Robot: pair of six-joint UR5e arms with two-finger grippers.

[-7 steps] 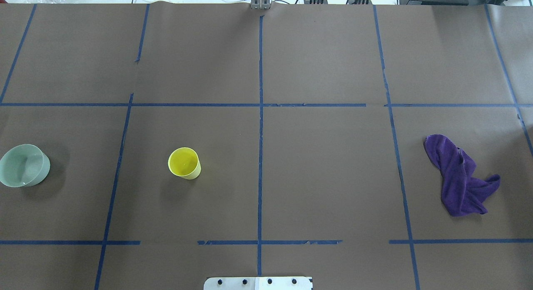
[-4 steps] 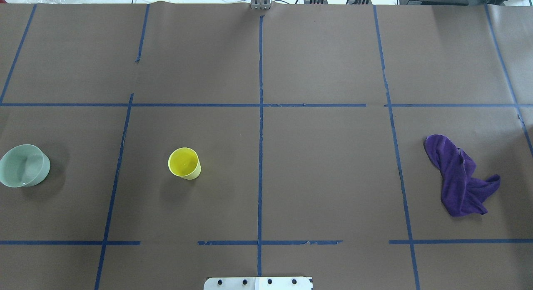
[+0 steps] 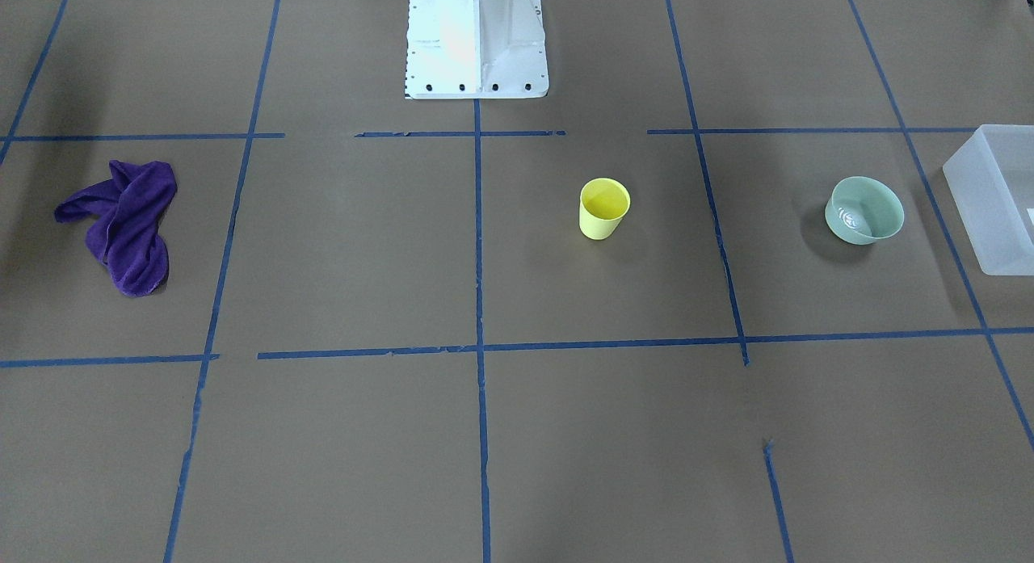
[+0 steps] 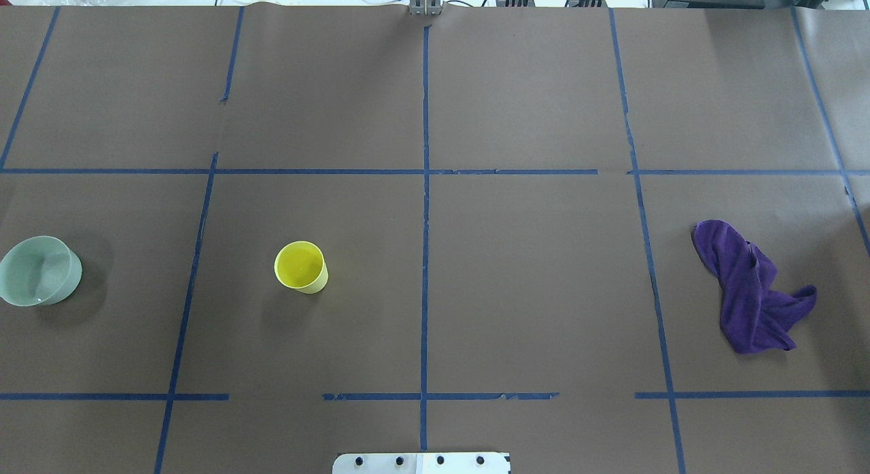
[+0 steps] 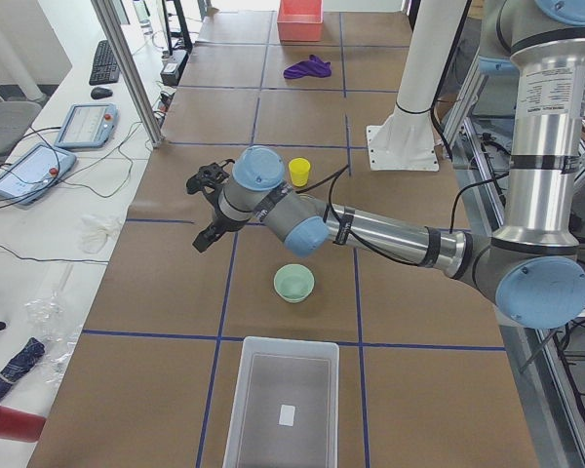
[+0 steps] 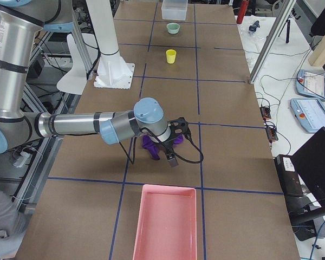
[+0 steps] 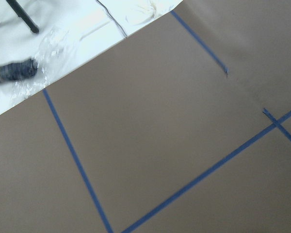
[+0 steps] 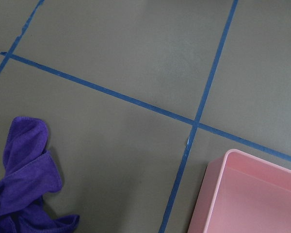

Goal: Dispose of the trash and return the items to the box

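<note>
The yellow cup point(image 4: 300, 266) stands upright left of the table's middle; it also shows in the front view point(image 3: 603, 208). The mint-green bowl point(image 4: 39, 270) sits at the far left edge, with a white mark inside in the front view point(image 3: 864, 210). The frosted white box point(image 3: 965, 195) lies beyond the bowl, empty except for a white label point(image 5: 232, 409). My left gripper point(image 5: 197, 213) hovers over bare table, away from cup and bowl. My right gripper point(image 6: 179, 142) hangs high over the table, off to the side of the purple cloth point(image 6: 148, 144). Both grippers are open.
The purple cloth point(image 4: 747, 290) lies crumpled at the right side. A pink tray point(image 6: 165, 222) lies past the cloth at the table's right end, its corner in the right wrist view point(image 8: 242, 194). The white robot base point(image 3: 477, 38) stands at the near middle edge.
</note>
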